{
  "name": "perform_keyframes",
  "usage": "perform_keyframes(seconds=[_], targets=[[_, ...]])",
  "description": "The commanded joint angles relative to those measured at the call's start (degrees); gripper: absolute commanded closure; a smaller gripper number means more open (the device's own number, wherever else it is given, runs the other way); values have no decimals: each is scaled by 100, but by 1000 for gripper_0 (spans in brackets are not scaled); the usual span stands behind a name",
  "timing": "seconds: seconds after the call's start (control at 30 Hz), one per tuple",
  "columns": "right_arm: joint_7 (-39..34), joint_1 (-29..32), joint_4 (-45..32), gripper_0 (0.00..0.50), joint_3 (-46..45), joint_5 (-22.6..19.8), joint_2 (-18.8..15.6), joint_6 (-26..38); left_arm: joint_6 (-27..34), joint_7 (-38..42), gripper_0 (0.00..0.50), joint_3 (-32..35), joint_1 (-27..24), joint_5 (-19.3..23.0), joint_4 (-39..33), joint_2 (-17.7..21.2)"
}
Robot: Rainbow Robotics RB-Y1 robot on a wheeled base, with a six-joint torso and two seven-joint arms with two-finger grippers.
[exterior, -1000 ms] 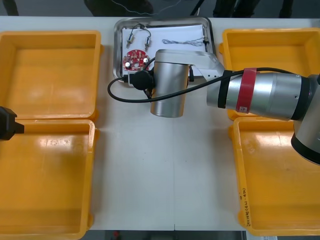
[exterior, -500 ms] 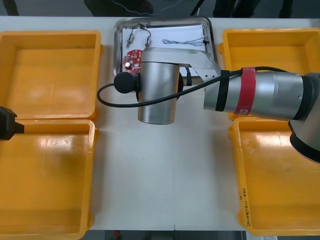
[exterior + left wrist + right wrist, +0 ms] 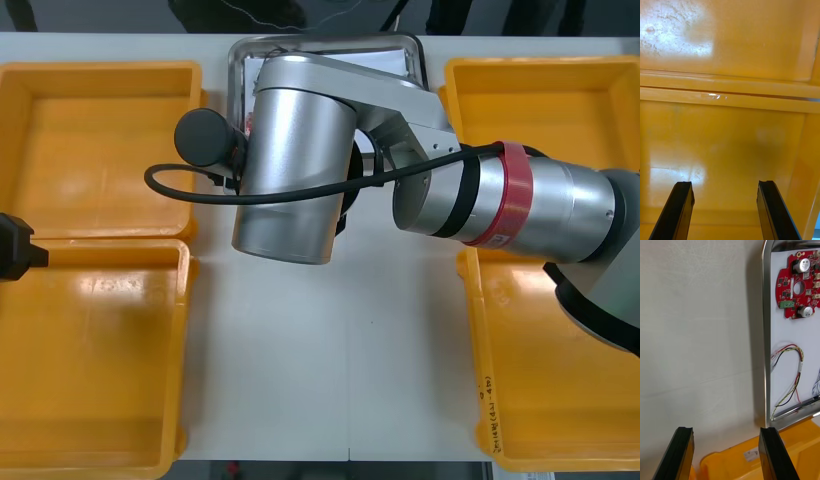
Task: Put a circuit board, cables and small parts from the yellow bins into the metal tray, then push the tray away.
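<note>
Hovering over bare counter [image 3: 696, 333] just beside the metal tray [image 3: 766, 333], the right end effector [image 3: 726, 453] has its fingers spread with nothing between them; inside the tray lie a round red circuit board [image 3: 788, 281] and a red and yellow cable [image 3: 800, 367], apart from each other; the left end effector [image 3: 726, 210], likewise spread, hangs above a yellow bin [image 3: 730, 131] on the counter's left side.

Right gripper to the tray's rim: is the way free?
Likely yes: right gripper hangs open beside the metal tray, bare table between; circuit board and cable lie inside. Left gripper idle over yellow bins.
</note>
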Motion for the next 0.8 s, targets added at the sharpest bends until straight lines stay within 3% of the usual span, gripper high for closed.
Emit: perform_keyframes(seconds=[0.03, 0.5, 0.8], targets=[[-762, 375, -634, 0, -556, -3, 306, 532, 34, -488, 0, 174, 107, 37, -176, 250], [-2221, 1825, -2612, 0, -1795, 6, 279, 554, 34, -488, 0, 174, 107, 37, -176, 250], [-3179, 2765, -3385, 0, -2762, -3, -81, 554, 34, -488, 0, 174, 107, 37, -176, 250]])
